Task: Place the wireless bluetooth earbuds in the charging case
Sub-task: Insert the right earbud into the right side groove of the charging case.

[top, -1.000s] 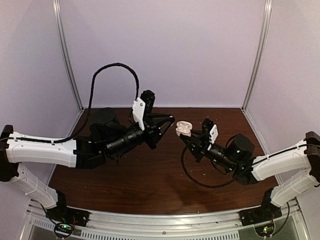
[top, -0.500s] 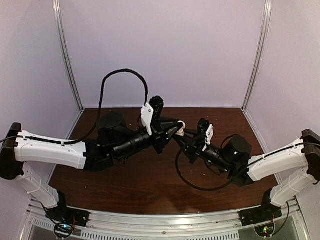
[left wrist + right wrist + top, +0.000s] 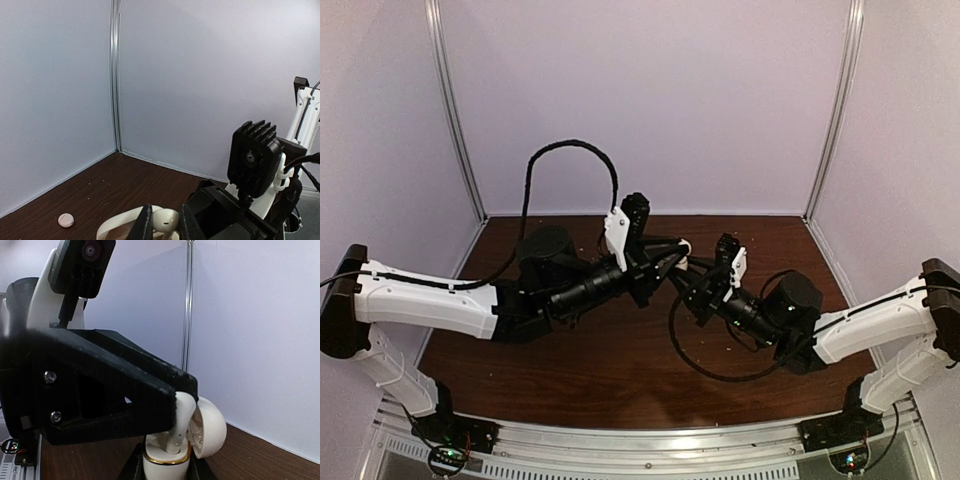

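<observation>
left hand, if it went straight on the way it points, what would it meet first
Most likely the small white glossy charging case, lid open, held by the right hand. The left hand holds a white plastic earbud, stem seemingly at its rim.

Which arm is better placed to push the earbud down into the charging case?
Left. The left gripper pinches the earbud, its stem entering the open charging case. The right gripper is clamped on the case from below, holding it upright.

white links (image 3: pixel 420 298), black joints (image 3: pixel 542 246), looped cable (image 3: pixel 570 144)
</observation>
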Available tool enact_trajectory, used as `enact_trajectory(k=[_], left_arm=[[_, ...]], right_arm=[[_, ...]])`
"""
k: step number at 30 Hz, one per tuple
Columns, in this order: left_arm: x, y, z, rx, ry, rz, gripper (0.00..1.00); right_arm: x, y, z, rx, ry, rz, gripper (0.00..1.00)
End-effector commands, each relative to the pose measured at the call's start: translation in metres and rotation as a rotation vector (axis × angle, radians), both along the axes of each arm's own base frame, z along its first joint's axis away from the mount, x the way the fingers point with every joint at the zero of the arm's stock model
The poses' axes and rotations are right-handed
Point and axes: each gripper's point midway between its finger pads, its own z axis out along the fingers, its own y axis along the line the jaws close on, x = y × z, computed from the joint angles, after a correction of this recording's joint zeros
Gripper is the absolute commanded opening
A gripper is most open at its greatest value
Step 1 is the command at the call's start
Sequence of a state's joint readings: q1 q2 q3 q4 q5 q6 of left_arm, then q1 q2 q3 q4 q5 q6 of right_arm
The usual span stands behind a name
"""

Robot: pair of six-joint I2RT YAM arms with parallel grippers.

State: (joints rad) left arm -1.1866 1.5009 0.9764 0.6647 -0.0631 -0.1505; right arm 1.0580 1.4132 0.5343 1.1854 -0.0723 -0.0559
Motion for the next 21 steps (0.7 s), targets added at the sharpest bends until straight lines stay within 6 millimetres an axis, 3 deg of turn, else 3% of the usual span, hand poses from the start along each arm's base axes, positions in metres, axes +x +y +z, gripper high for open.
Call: enact_trajectory(k=[1,16,21], left_arm=[[-0.002,-0.005,0.014,-0.046,-0.024,-0.013,0.12],[0.009,-0.002,0.006,-0.053,0.054,0.044,0.15],[0.009,-0.006,0.002,-0.043,0.067,0.037,0.16]], right_arm=[[-0.002,-0.010,0.030,0.116,-0.012,-0.014,0.00],[-0.002,-0.034,0.051,0.219,-0.035,-0.077,0.00],[0.000,-0.033,0.053,0.219,-0.039,-0.085,0.00]])
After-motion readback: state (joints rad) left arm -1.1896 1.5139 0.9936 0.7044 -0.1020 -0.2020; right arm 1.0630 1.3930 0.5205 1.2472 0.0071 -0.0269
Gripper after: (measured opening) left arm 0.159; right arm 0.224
